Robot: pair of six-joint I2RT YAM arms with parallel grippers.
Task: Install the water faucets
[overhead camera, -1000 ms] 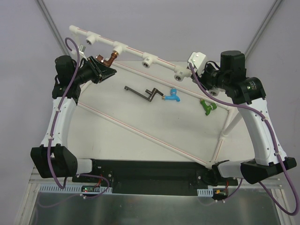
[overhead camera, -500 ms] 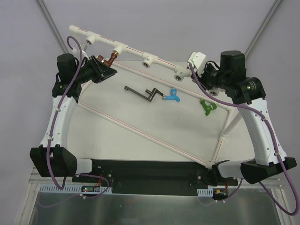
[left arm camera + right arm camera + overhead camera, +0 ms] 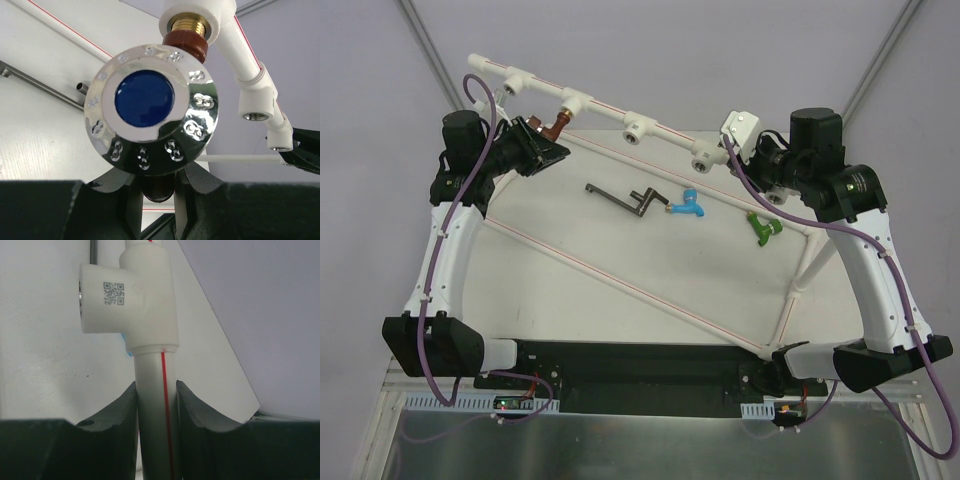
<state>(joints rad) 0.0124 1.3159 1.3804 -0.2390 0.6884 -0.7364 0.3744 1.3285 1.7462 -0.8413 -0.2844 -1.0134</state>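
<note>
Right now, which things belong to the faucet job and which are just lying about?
Job: red-brown faucet in the left claw; blue faucet; green faucet; dark grey faucet with a long spout; white pipe frame, gripped by the right claw.
Lying about: nothing that I can see.

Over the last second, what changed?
Left claw, shut on the red-brown faucet in its socket, rolled slightly at the wrist, and its purple cable swung across the arm. Nothing was grabbed or released. Unchanged: right claw clamped on the white pipe; blue faucet and green faucet lying loose.
</note>
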